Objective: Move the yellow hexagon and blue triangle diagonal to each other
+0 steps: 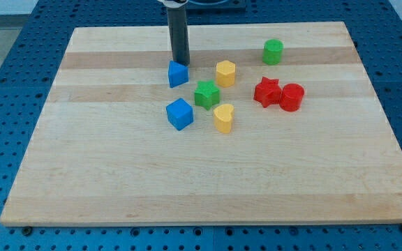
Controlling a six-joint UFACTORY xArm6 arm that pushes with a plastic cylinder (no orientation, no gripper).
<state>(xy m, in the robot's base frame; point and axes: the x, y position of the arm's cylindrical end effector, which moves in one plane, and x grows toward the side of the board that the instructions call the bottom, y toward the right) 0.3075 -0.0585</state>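
Overhead, pale wooden board [208,174] on blue pegboard [5,42]; no hand, my tip [181,63] touching blue triangle [178,74].

- The blue triangle [178,74] lies flat on the board, toward the view's top, left of centre.
- The yellow hexagon [225,72] stands near it on the view's right, level with it, not touching.

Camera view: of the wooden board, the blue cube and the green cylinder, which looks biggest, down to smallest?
1. Wooden board, by far.
2. Blue cube.
3. Green cylinder, though it sits farther up the view, so the difference is unsure.
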